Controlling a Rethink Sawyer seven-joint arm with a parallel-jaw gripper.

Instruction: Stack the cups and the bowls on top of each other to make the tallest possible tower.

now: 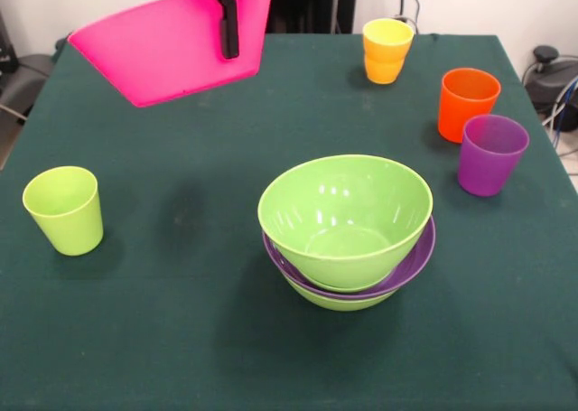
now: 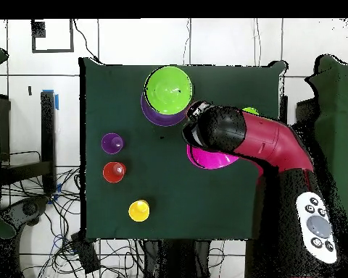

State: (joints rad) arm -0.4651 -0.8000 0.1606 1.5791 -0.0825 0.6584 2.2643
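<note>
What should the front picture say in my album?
Gripper lifts the pink bowl above the table, beside the bowl stack.

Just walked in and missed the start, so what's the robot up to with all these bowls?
The gripper holds the pink bowl by its rim, tilted, up in the air away from the stack. On the table, a lime green bowl sits in the purple bowl, with another green one beneath. Four cups stand apart: lime green, yellow-orange, orange and purple.

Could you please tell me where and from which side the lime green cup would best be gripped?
Probably by its rim, from straight above: the lime green cup stands upright, mouth open upward, alone on the table, so one finger could likely go inside its wall.
</note>
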